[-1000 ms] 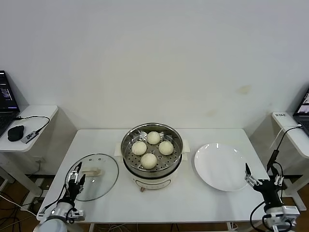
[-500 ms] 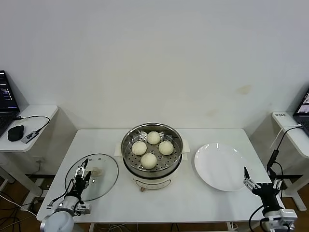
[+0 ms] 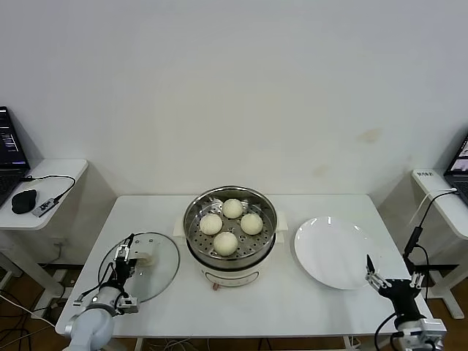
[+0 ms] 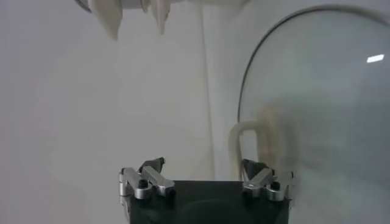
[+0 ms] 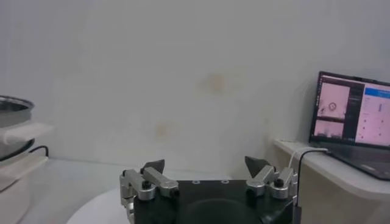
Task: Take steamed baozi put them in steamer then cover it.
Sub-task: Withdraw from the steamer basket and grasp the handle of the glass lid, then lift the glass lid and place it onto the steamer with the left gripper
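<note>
The steamer (image 3: 238,276) stands mid-table, a steel perforated basket on a cream pot base, uncovered. Four pale baozi lie in it: one at the back (image 3: 232,208), one left (image 3: 211,224), one right (image 3: 251,224), one in front (image 3: 225,243). Its glass lid (image 3: 157,274) lies flat on the table to the left, with a cream handle (image 3: 145,258). My left gripper (image 3: 124,257) is open and empty over the lid; in the left wrist view (image 4: 206,167) the handle (image 4: 241,137) is just ahead of one fingertip. My right gripper (image 3: 393,281) is open and empty at the front right.
An empty white plate (image 3: 333,252) lies right of the steamer, just beside my right gripper. Side tables stand on both sides: a mouse (image 3: 24,200) and laptop on the left one, and a laptop (image 5: 353,119) on the right one. A wall stands behind the table (image 3: 285,303).
My left gripper has moved slightly to the right over the lid, towards its handle. My right gripper has drifted slightly towards the table's front edge.
</note>
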### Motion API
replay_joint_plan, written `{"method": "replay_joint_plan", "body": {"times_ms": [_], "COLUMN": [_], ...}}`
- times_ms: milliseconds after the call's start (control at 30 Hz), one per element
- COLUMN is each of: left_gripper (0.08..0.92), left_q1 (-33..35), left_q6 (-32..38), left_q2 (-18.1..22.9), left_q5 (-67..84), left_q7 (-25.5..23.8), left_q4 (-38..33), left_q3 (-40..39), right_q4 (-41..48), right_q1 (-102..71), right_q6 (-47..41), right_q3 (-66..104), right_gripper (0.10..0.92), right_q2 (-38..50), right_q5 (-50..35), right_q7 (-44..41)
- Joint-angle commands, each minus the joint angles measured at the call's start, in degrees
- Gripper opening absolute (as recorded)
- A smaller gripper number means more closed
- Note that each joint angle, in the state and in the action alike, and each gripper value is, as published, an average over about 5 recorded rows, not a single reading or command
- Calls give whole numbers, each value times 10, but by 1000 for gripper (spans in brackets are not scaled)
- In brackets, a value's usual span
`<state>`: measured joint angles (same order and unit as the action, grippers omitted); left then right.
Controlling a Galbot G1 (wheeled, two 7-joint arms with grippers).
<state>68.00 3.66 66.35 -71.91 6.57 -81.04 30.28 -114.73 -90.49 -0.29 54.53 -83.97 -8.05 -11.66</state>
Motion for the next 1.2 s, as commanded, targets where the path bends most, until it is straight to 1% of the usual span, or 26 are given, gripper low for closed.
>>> {"method": "replay_joint_plan", "body": {"times_ms": [33, 100, 200, 533, 733, 800, 900, 1033, 1200], "left_gripper": [822, 807, 741, 455, 282, 221, 154, 136, 136], "left_q1": [-17, -17, -14, -12, 0, 10, 28, 57, 92], "left_q6": [1, 1, 0, -4, -7, -7, -12, -42, -113], "left_q2": [3, 3, 2, 3, 2, 1, -3, -18, -43], "left_q5": [0, 0, 2, 21, 45, 48, 52, 68, 107], "left_q7": [2, 1, -2, 3, 21, 29, 36, 27, -17], "left_q4": [22, 22, 22, 25, 3, -17, -58, -131, -239], "left_q3": [-3, -3, -3, -6, 0, 5, 15, 32, 57], "right_q4": [0, 1, 1, -3, -6, -6, -8, -11, -15], "right_q1": [0, -1, -1, -2, -5, -5, -5, -6, -10], "right_q6": [1, 1, 2, 4, 6, 6, 7, 6, 8], "right_q3": [-3, -4, -5, -12, -18, -21, -26, -31, -33], "right_gripper": [823, 823, 823, 823, 823, 823, 823, 823, 823], "right_q2": [-2, -3, -4, -9, -11, -12, -13, -12, -11], "right_q5": [2, 3, 5, 11, 15, 17, 20, 21, 26], "right_q7": [0, 0, 0, -1, -1, -1, -1, -1, -2]}}
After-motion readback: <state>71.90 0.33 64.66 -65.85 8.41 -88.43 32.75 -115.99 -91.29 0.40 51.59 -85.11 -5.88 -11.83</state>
